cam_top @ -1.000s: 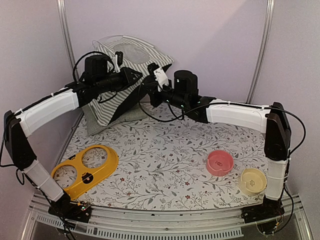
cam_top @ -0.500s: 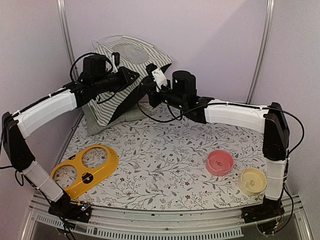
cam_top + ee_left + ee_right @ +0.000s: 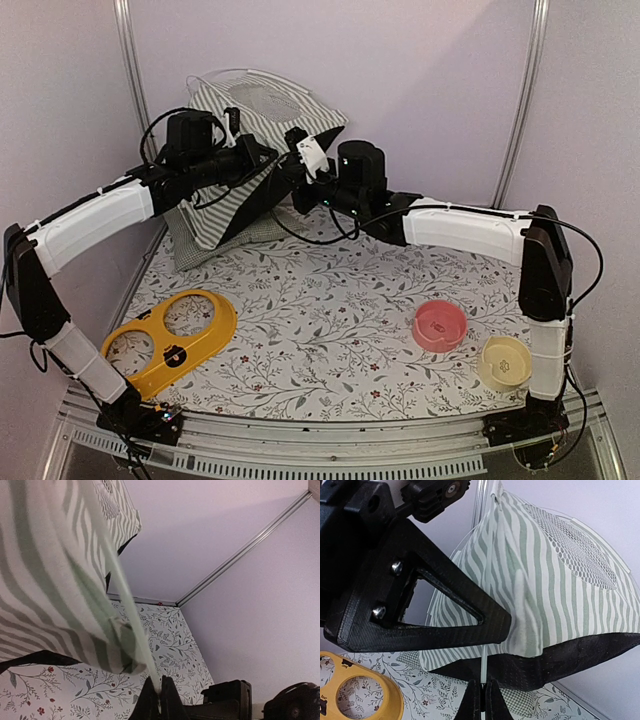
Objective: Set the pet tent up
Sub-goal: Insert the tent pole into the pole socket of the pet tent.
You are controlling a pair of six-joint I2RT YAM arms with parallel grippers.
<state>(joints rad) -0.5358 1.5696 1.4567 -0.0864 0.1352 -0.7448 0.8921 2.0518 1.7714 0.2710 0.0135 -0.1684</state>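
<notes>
Pet tent – green-and-white striped fabric, white mesh panel up top, black underside showing – at the far-left corner of the floral table, raised against the back wall above a green checked cushion. Left gripper: fingers clenched on a pale pole at the tent's edge. Right gripper: fingers pinched on a thin white pole below the striped panel. Yellow two-hole bowl holder near left; pink bowl and cream bowl near right, well apart from the tent.
</notes>
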